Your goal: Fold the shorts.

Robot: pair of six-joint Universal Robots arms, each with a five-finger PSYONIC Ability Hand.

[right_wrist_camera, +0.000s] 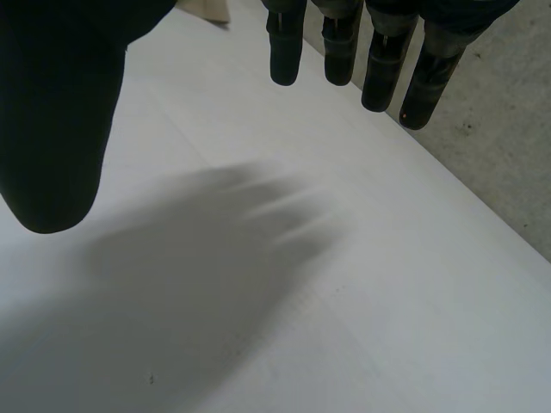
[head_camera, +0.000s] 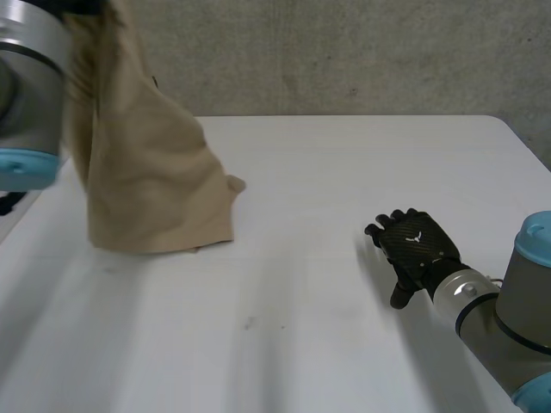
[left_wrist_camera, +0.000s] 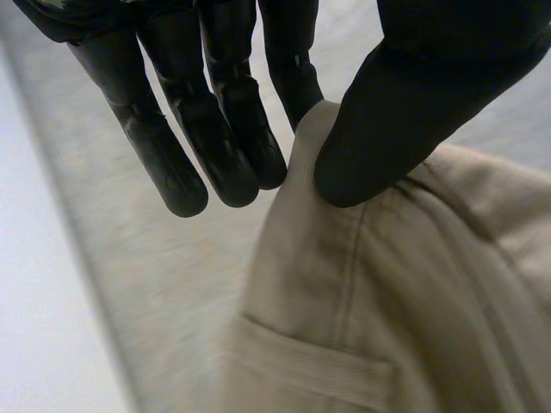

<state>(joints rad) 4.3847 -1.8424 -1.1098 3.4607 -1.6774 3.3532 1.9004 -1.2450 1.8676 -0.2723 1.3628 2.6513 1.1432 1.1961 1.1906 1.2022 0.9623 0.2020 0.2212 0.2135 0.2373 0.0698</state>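
Table (head_camera: 301, 258): plain white
Shorts (head_camera: 146, 181): dangling at 10 o'clock
Left hand (left_wrist_camera: 413, 103): pinching their edge
Right hand (head_camera: 415, 248): fingers loose, empty, 4 o'clock

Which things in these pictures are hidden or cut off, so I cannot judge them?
- Head view: the top of the beige cloth shorts is cut off by the upper edge, beside the left arm's grey joint.
- Left wrist view: the left robot hand pinches a seamed edge; waistband or leg hem is unclear, as the rest runs off the frame.
- Head view: the lifted cloth hides the white table behind it.
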